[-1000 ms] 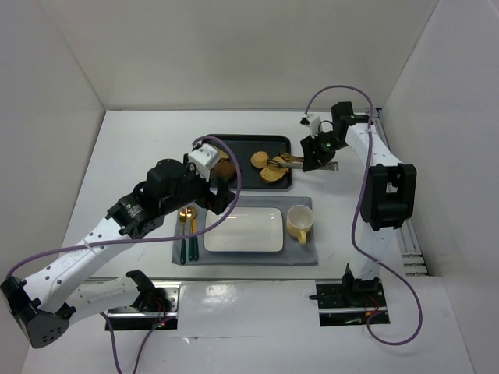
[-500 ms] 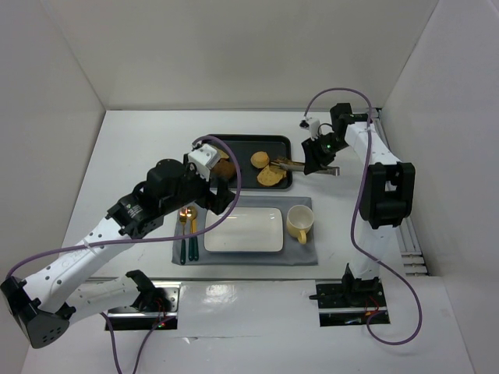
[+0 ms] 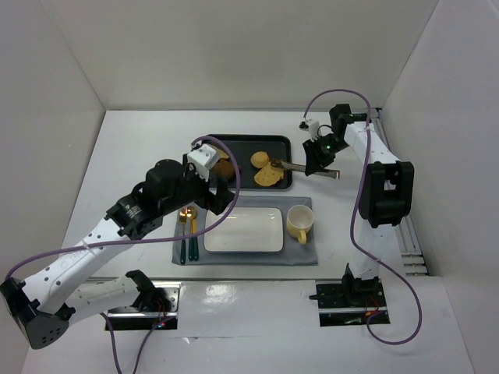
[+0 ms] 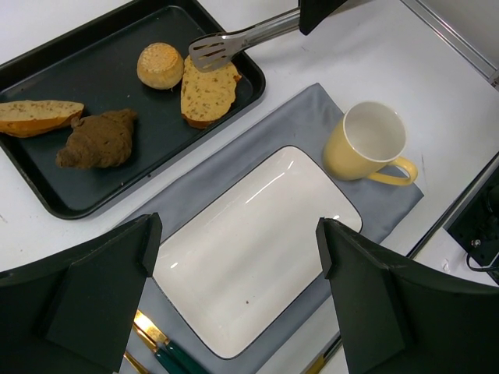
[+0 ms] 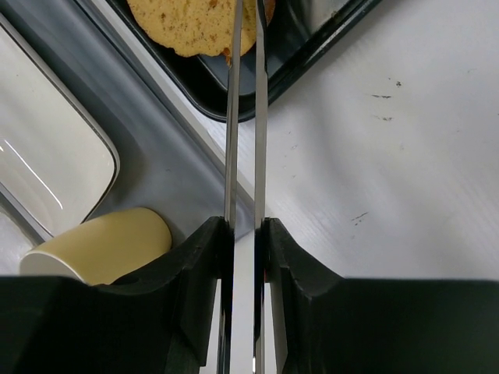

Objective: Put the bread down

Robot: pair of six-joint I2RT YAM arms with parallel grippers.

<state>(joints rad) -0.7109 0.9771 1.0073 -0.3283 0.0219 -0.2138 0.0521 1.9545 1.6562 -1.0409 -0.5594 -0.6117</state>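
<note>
The bread (image 4: 209, 92), a flat golden slice with a darker crust, lies at the right end of the black tray (image 4: 47, 54); it also shows as the bread (image 3: 268, 177) from above and the bread (image 5: 191, 23) in the right wrist view. My right gripper (image 5: 245, 226) is shut on metal tongs (image 5: 243, 117), whose two arms are squeezed almost together. The tongs' tips (image 4: 209, 53) sit on the slice's far end. The slice rests on the tray. My left gripper (image 4: 236, 234) hangs open and empty above the white plate (image 4: 257, 249).
On the tray with the slice are a round bun (image 4: 160, 65), a dark brown chunk (image 4: 97, 140) and a loaf end (image 4: 35, 117). The plate and a yellow mug (image 4: 366, 144) stand on a grey mat (image 4: 304, 117). Cutlery (image 3: 185, 234) lies left of the plate.
The tongs' arms have closed in the right gripper's squeeze, and their tips now pinch the slice's end. The slice has shifted slightly left. The left arm has stayed put.
</note>
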